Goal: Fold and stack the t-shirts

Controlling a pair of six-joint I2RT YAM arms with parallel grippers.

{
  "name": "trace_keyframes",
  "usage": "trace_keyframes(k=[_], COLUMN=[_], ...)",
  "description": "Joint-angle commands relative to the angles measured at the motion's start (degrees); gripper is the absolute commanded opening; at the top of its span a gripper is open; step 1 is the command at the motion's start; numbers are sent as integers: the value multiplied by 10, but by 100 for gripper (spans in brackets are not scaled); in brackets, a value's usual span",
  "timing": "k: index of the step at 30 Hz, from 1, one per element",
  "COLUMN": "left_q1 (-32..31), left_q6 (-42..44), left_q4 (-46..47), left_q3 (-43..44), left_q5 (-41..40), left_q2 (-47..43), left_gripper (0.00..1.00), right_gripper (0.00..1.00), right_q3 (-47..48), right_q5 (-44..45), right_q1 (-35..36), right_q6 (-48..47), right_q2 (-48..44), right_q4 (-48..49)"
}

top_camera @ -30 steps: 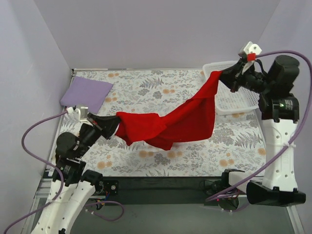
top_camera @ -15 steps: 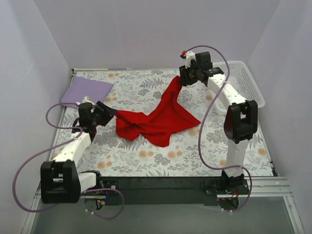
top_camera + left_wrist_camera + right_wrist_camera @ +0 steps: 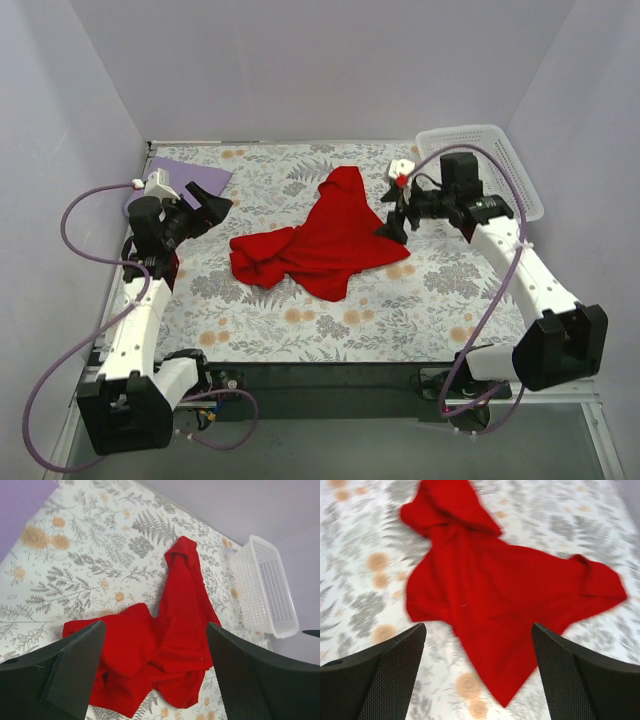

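Note:
The red t-shirt (image 3: pixel 325 238) lies crumpled on the floral table, one end pointing toward the back; it also shows in the left wrist view (image 3: pixel 170 630) and the right wrist view (image 3: pixel 505 590). The lilac t-shirt (image 3: pixel 203 173) lies folded flat at the back left corner, partly hidden by my left arm, its edge (image 3: pixel 20 500) just in view. My left gripper (image 3: pixel 214 207) hangs open just left of the red t-shirt, with nothing between its jaws (image 3: pixel 156 626). My right gripper (image 3: pixel 392 217) hovers open at the red t-shirt's right edge, also empty (image 3: pixel 479 626).
A white lattice basket (image 3: pixel 497 165) stands at the back right corner, also seen in the left wrist view (image 3: pixel 265 585). The floral tablecloth (image 3: pixel 320 320) is bare along the front. Grey walls close in the back and both sides.
Both grippers have opened and let go of the red t-shirt, which dropped from its stretched hang onto the table. The right arm came down from beside the basket; the left arm drew back to the left.

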Motion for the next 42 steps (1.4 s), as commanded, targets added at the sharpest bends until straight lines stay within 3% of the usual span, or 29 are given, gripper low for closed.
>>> trace_keyframes(k=[1, 5, 14, 19, 23, 29, 34, 40, 41, 42], left_q1=[-8, -32, -40, -40, -40, -40, -40, -41, -41, -42], left_q6=[76, 120, 125, 126, 128, 129, 128, 126, 125, 125], left_q4=[-30, -36, -52, -54, -57, -58, -58, -53, -54, -53], left_q3=[-32, -95, -108, -107, -107, -106, -105, -108, -108, -108], left_q5=[31, 29, 36, 31, 25, 23, 28, 32, 33, 34], left_q2=[-61, -126, -160, -156, -158, -159, -160, -164, -164, -164], left_gripper=[81, 80, 80, 80, 80, 80, 80, 80, 80, 80], right_gripper=[92, 93, 89, 81, 69, 57, 56, 36, 31, 18], right_q3=[-98, -180, -208, -171, -121, -32, -14, -35, -37, -39], right_q5=[-174, -164, 5, 71, 130, 216, 251, 249, 247, 245], right_q1=[8, 49, 177, 247, 319, 348, 350, 354, 354, 354], right_q6=[-114, -169, -265, -269, -243, -184, -167, -161, -159, -156], right_q2=[-40, -83, -73, -1, 75, 196, 243, 255, 252, 241], right_q4=[-41, -67, -104, -100, -78, -58, -48, -50, -52, -54])
